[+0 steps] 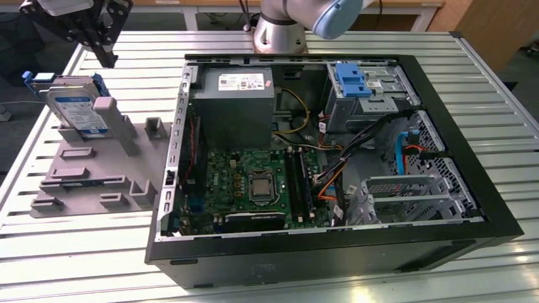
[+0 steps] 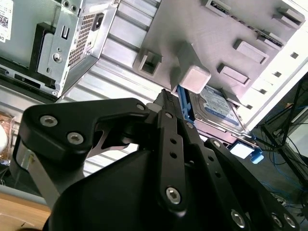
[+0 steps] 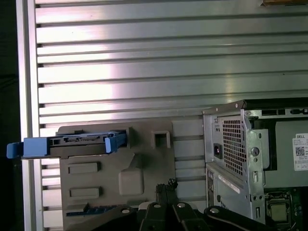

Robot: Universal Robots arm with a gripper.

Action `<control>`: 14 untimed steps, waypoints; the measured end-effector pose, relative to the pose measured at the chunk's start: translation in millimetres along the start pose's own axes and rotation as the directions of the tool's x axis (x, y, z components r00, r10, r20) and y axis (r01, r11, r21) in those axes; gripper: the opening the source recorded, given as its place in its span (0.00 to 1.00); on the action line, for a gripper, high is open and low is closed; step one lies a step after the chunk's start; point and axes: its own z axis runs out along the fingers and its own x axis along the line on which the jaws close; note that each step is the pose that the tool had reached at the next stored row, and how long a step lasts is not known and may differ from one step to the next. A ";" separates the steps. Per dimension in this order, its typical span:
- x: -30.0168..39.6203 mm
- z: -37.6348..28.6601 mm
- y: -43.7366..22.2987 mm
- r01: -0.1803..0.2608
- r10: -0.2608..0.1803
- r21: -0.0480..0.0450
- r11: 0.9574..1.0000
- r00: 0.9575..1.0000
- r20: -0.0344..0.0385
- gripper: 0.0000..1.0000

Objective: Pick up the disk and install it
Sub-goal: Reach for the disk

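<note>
The disk (image 1: 74, 106) is a silver-grey drive with a white-and-blue label in a bright blue carrier. It stands on edge, leaning in the grey fixture block (image 1: 93, 167) at the exterior view's left. My gripper (image 1: 107, 60) hangs above the table just behind the disk, apart from it, with its fingers pressed together and nothing between them. In the first wrist view the carrier's blue top edge (image 3: 72, 143) lies off to one side of the shut gripper (image 3: 166, 186). The second wrist view has the disk's label (image 2: 217, 109) just past the gripper (image 2: 166, 97).
An open computer case (image 1: 471, 208) fills the middle and right of the slatted metal table (image 1: 76, 252). Inside are a power supply (image 1: 233, 95), a motherboard (image 1: 252, 186), a blue bracket (image 1: 349, 79) on the drive cage, and cables. The arm's base (image 1: 282, 28) stands behind the case.
</note>
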 end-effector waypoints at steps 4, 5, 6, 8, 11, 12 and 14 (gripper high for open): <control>0.2 0.0 0.0 0.000 0.000 0.000 1.000 1.000 0.000 0.11; 0.3 0.0 0.0 0.000 0.000 0.000 1.000 1.000 0.000 0.11; 0.7 0.0 -0.1 0.000 0.000 0.000 1.000 1.000 0.000 0.11; 2.0 0.0 -0.1 0.000 0.000 0.000 1.000 1.000 0.000 0.11; 9.8 -0.2 -0.8 0.000 0.000 0.000 1.000 1.000 0.000 0.11; 14.0 -0.4 -1.0 0.000 0.000 0.000 1.000 1.000 0.000 0.11; 23.0 -0.4 -1.6 0.000 0.000 0.000 1.000 1.000 0.000 0.11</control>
